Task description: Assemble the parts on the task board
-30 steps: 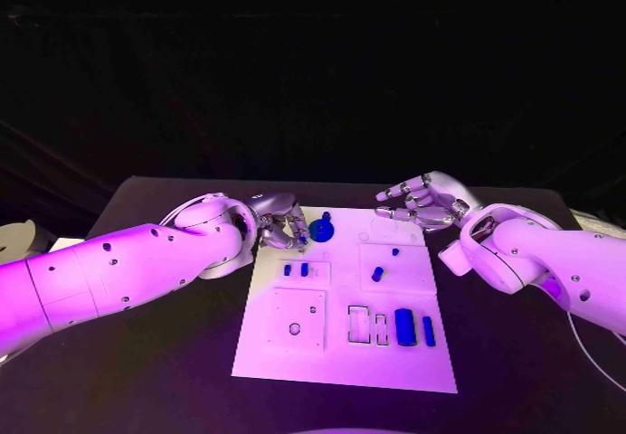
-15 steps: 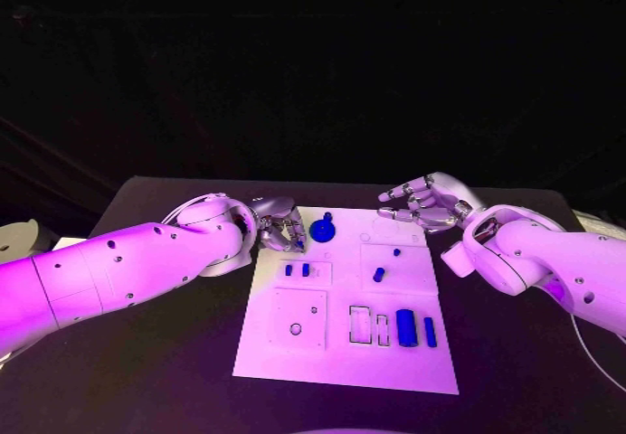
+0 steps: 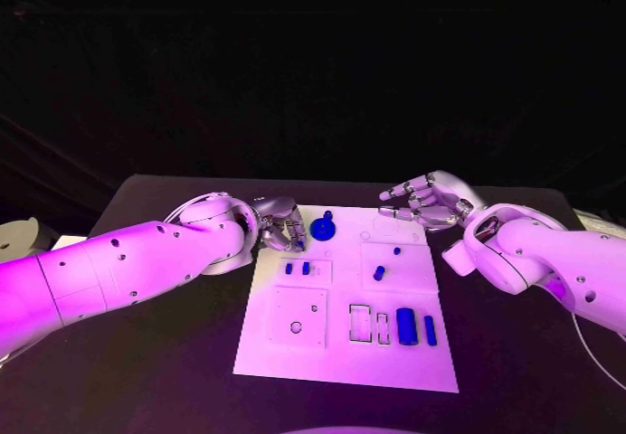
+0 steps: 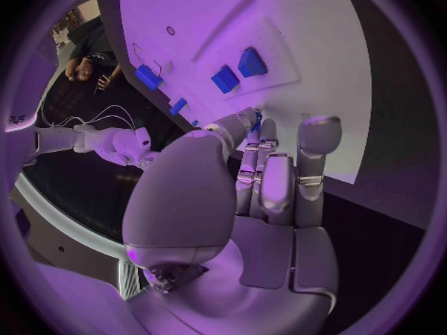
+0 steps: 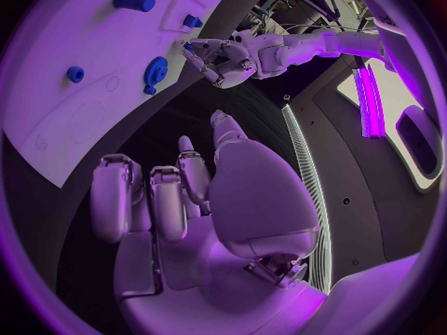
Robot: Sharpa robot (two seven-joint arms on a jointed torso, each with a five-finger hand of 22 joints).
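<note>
White task board [image 3: 342, 362] lies mid-table on the black table [image 3: 144, 362]. Blue gear [image 3: 322, 230] with a small knob sits at the board's far edge, between the two hands. Two short blue pieces [image 3: 296, 268] stand side by side in a raised panel on the left half; a small blue peg [image 3: 378, 272] stands on the right half. Blue cylinder [image 3: 404, 326] and a thin blue bar [image 3: 430, 331] lie near the front right, beside two empty rectangular slots.

Left hand [image 3: 280, 226] is at the board's far-left corner, just beside the gear, fingers curled in; cannot tell whether it pinches anything. Right hand [image 3: 424, 201] hovers off the far-right corner, fingers apart, holding nothing.
</note>
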